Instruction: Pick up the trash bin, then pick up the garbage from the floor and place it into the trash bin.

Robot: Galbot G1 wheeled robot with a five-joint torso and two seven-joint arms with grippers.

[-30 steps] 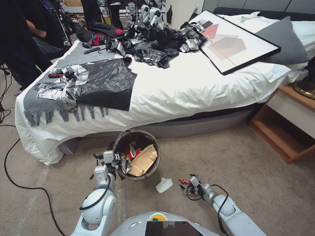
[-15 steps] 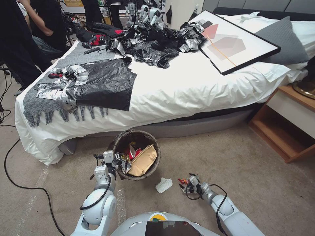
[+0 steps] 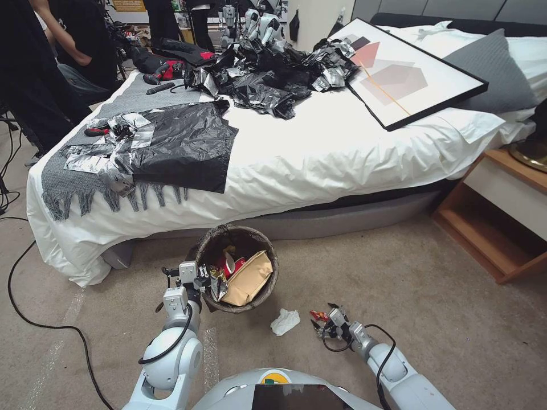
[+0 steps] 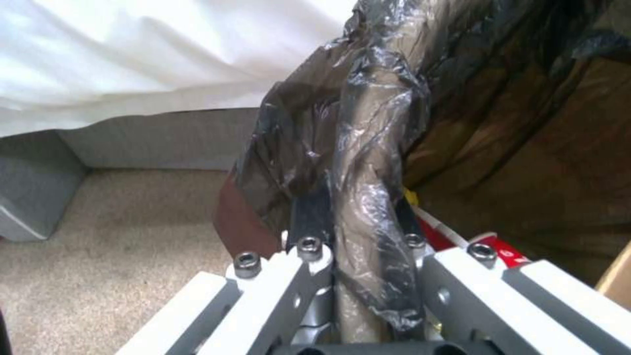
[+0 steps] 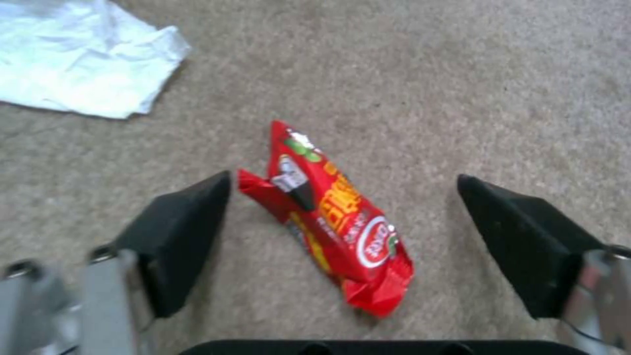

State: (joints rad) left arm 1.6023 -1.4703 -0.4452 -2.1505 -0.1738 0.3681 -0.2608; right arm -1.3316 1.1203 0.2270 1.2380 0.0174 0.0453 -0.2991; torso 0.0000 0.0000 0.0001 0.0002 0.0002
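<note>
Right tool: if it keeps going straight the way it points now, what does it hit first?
Most likely the red snack wrapper, lying on the carpet between the open fingers of the right tool. The white tissue sits off to one side, outside that line. Depth is unclear.

Tissue (image 3: 284,321) lies between bin (image 3: 212,246) and wrapper (image 3: 319,315) on carpet (image 3: 444,319).

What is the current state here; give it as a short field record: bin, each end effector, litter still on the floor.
trash bin: on the carpet by the bed, holding a tan paper bag and a red cup
left end effector: shut on the bin's lined rim
right end effector: open, low over the carpet, straddling a red snack wrapper
floor litter: red snack wrapper; white tissue beside it
</note>
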